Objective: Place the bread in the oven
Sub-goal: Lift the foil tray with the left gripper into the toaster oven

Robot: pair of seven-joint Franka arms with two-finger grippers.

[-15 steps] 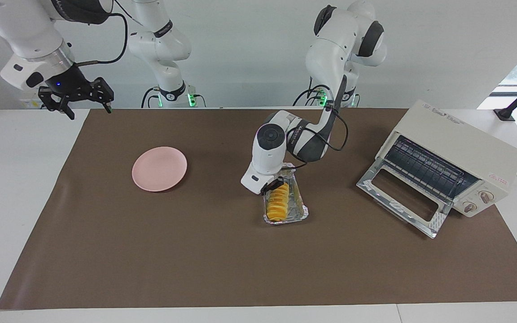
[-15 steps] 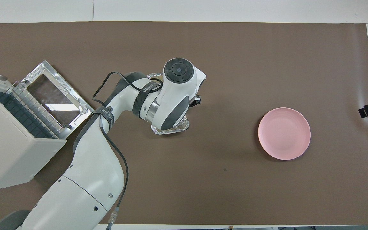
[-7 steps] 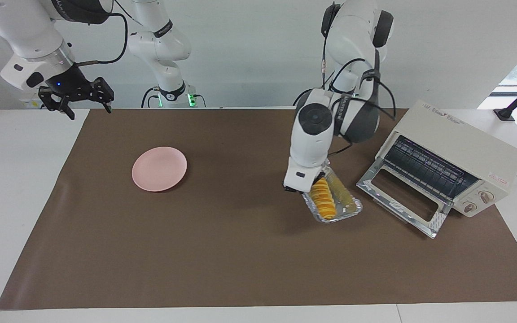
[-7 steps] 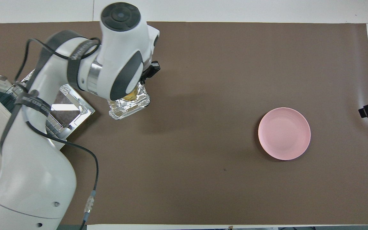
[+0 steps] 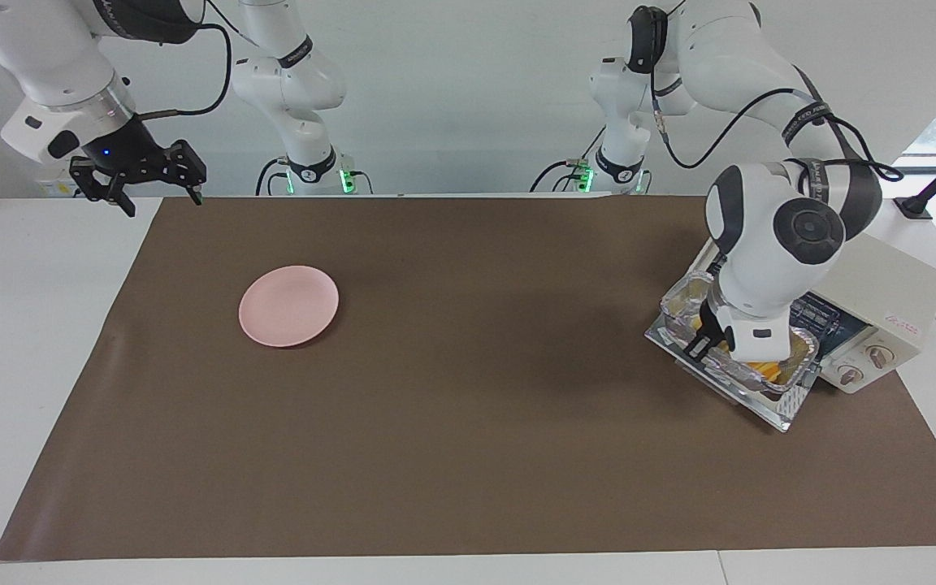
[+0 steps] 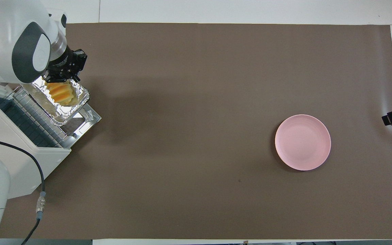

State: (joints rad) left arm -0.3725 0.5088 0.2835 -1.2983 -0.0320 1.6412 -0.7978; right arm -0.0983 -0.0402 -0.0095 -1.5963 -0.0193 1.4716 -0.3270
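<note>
The left gripper (image 5: 708, 341) clamps the crinkled silver foil tray (image 6: 67, 110) holding the yellow-orange ridged bread (image 6: 61, 94) — over the cream-white toaster oven's (image 5: 890, 288) open drop-down door, at the pink round plate's (image 5: 288, 305) three o'clock in the facing view. The right gripper (image 5: 158, 193) waits, spread open.

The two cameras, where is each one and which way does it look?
Facing view: high up across the table, looking back at both robots; both arms show in part, the left hand shut on the foil tray over the oven door, the right hand waiting open.
Overhead view: above the robots' own end, looking steeply down; mostly the left arm shows.
Both see: tray, bread, oven, pink plate, brown mat.
</note>
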